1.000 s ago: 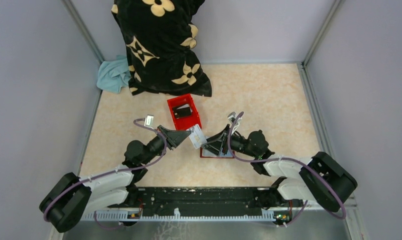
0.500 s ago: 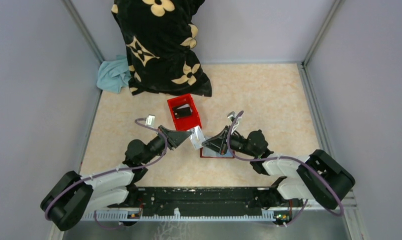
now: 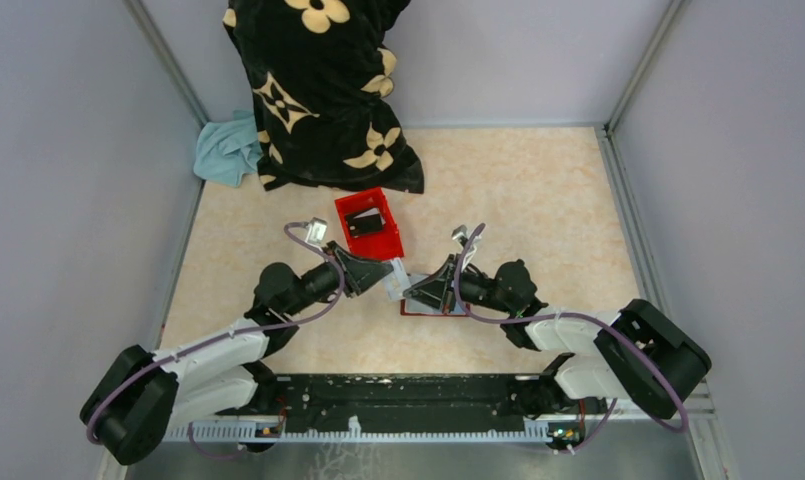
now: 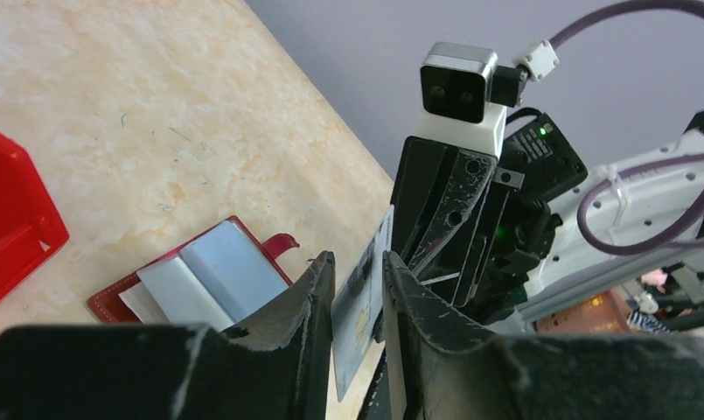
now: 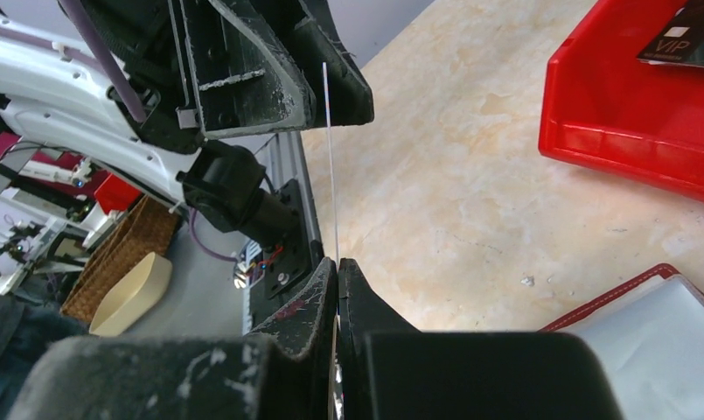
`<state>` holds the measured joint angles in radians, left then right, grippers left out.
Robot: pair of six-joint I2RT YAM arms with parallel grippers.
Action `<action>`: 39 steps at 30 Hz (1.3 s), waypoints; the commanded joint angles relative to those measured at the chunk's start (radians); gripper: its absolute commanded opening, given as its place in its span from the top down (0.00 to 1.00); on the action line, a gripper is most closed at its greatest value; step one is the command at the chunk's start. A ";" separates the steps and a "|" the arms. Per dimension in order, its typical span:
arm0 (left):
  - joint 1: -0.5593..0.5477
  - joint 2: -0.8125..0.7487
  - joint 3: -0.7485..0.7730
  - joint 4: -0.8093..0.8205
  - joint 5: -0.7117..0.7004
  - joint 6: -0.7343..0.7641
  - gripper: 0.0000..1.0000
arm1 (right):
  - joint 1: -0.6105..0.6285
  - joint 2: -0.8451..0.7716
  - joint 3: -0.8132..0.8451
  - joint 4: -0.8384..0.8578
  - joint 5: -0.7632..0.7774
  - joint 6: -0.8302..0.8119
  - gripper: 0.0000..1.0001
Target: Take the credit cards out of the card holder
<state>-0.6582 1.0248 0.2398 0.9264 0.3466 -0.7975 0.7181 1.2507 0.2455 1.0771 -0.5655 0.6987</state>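
My right claw (image 5: 338,267) is clamped on one card (image 4: 361,315), left claw (image 4: 357,261) parted around it, two more cards (image 4: 230,267) in the red bin on the tabletop (image 4: 156,105).

both arms look alike: white shells on the lower links, black rounded joint housings, black forearms. a purple cable (image 3: 213,340) runs along the left arm (image 3: 213,362), and another cable (image 3: 558,318) runs along the right arm (image 3: 583,378). the left gripper (image 4: 357,260) has black wedge-shaped fingers, scuffed and flecked pale at the edges; the right gripper (image 5: 338,262) shows the same wear. the right wrist carries a small grey-and-white camera (image 4: 457,83) with two dark lenses, a white plug and a green light (image 4: 540,131) nearby.
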 commanded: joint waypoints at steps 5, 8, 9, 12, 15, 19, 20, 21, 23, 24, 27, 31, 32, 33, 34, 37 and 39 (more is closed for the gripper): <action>0.018 0.011 0.099 -0.100 0.273 0.160 0.67 | 0.006 -0.013 0.020 0.032 -0.133 -0.039 1.00; 0.020 0.031 0.115 -0.106 0.342 0.168 0.71 | 0.006 -0.011 0.023 0.017 -0.154 -0.052 1.00; 0.019 0.033 0.116 -0.097 0.362 0.170 0.73 | 0.006 -0.011 0.023 0.017 -0.160 -0.055 1.00; 0.020 0.023 0.116 -0.095 0.410 0.177 0.79 | 0.006 -0.005 0.021 0.017 -0.172 -0.058 1.00; 0.022 0.008 0.127 -0.141 0.439 0.201 0.81 | 0.006 0.003 0.023 0.021 -0.186 -0.061 1.00; 0.022 -0.014 0.141 -0.204 0.462 0.236 0.85 | 0.006 0.018 0.032 0.020 -0.215 -0.068 1.00; 0.022 -0.016 0.143 -0.213 0.464 0.241 0.87 | 0.006 0.024 0.035 0.021 -0.222 -0.070 1.00; 0.022 -0.019 0.145 -0.219 0.468 0.244 0.90 | 0.006 0.027 0.037 0.022 -0.228 -0.070 1.00; 0.021 -0.022 0.146 -0.227 0.466 0.248 0.99 | 0.006 0.035 0.040 0.028 -0.234 -0.069 1.00; 0.022 -0.023 0.146 -0.232 0.459 0.250 1.00 | 0.006 0.036 0.040 0.028 -0.227 -0.067 1.00; 0.022 -0.028 0.142 -0.241 0.421 0.253 1.00 | 0.006 0.031 0.038 0.027 -0.200 -0.066 0.95; 0.022 -0.054 0.124 -0.235 0.329 0.242 1.00 | 0.006 0.010 0.034 0.048 -0.195 -0.062 0.66; 0.022 -0.064 0.117 -0.228 0.292 0.232 1.00 | 0.006 0.004 0.032 0.057 -0.193 -0.058 0.63; 0.022 -0.077 0.106 -0.213 0.258 0.220 1.00 | 0.006 -0.002 0.031 0.064 -0.189 -0.057 0.60; 0.022 -0.089 0.090 -0.188 0.227 0.206 1.00 | 0.006 -0.007 0.028 0.070 -0.183 -0.056 0.59; 0.023 -0.133 0.028 -0.082 0.118 0.146 1.00 | 0.006 -0.017 0.018 0.109 -0.160 -0.038 0.58; 0.023 -0.162 -0.016 -0.006 0.059 0.102 1.00 | 0.005 -0.013 0.012 0.164 -0.156 -0.012 0.57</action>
<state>-0.6388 0.9165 0.2974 0.7555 0.5659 -0.6106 0.7181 1.2659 0.2451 1.0889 -0.7441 0.6594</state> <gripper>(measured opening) 0.007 0.425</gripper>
